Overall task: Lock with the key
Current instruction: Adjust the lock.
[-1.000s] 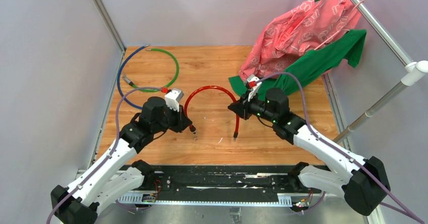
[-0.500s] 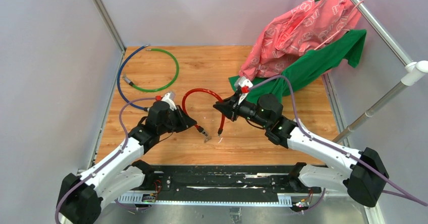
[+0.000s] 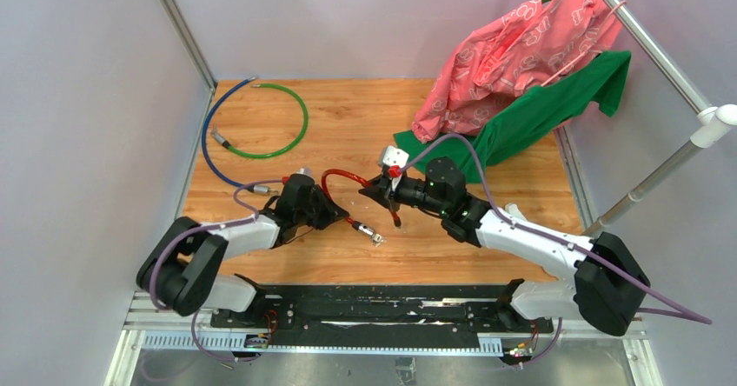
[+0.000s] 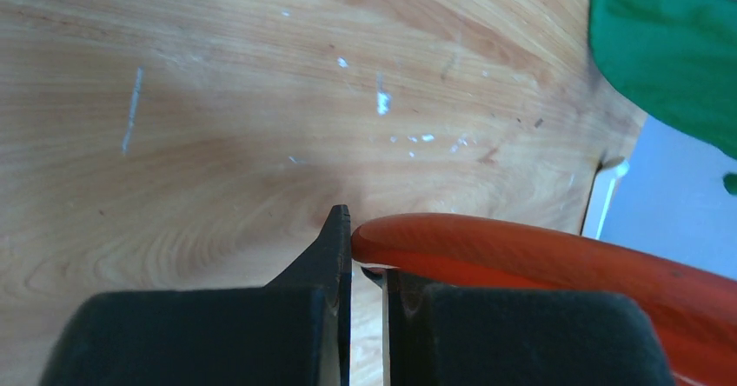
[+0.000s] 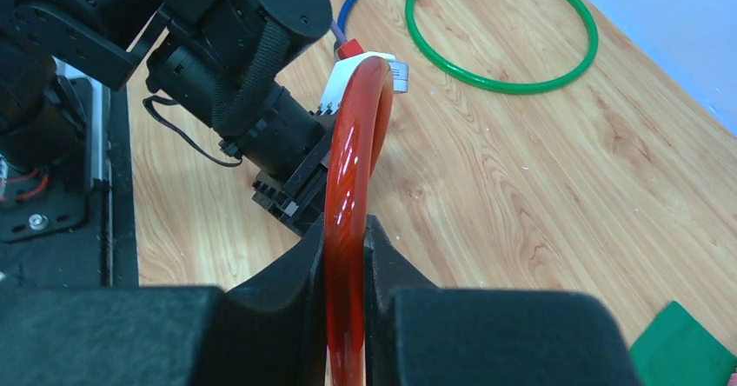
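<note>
Red cable point(image 5: 346, 186): the lock itself, as we read it; a tight curl held between both tools, low at the left one and higher at the right.
Change noted: a second ago we logged it as a broad arch with its ends well apart. Both tools have since come inward and the arch has shrunk to a small loop.
Meaning for task: we judge the two ends are being brought together for closing; the key turn is not yet done.
Left tool point(image 4: 368, 256): closed to a narrow slit on the red cable near its end.
Silver end piece point(image 3: 375, 236): juts out past the left tool toward the end in the right tool, near it but apart.
Right tool point(image 5: 346, 238): narrow, clamped on the cable, the loop rising straight out of its fingers.
Key: too small for us to pick out; whether it is part of that silver end piece we cannot tell.
Left arm: folded low, forearm nearly flat along the near edge, wrist aimed right.
Right arm: raised, with its elbow bent, reaching diagonally to the counter's middle.
</note>
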Tool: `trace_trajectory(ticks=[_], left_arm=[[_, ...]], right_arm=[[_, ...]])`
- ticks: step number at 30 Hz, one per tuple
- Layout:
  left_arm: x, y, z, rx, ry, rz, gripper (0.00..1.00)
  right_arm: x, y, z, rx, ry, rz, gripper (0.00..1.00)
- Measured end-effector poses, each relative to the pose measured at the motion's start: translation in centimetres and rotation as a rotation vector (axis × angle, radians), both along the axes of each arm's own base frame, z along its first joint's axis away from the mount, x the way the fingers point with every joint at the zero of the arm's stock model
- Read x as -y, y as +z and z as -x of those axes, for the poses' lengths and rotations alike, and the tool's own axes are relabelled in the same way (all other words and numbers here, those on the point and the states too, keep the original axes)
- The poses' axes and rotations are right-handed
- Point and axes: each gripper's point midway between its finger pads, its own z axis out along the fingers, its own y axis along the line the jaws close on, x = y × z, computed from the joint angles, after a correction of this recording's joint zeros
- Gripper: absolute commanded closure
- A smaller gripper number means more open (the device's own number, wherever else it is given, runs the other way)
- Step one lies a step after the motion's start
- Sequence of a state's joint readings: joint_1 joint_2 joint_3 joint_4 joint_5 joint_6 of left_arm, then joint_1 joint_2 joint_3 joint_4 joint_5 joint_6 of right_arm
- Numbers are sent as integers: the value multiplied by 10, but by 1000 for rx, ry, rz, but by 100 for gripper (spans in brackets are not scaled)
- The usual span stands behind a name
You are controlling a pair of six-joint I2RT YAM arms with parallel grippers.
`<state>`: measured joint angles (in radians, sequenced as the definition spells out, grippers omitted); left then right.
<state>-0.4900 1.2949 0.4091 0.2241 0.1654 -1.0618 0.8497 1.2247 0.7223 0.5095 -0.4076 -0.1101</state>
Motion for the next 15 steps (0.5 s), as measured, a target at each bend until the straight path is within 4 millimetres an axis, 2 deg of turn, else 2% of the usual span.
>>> trace_trajectory(ticks=[1,3,8,15], left_arm=[[-1,-14,-1,-40,15,-11,100],[0,-21,-5,-63,39,-5,100],[5,-24,-17,-71,66,20,100],[6,-24,-24,-51,75,25,100]], right_arm=[[-1,-3,-2,7,4,18,100],[-4,-8,-4,14,15,31,100],[-23,-12,-16,34,38,-25,100],[-48,-15,-33,7,38,-153,100]])
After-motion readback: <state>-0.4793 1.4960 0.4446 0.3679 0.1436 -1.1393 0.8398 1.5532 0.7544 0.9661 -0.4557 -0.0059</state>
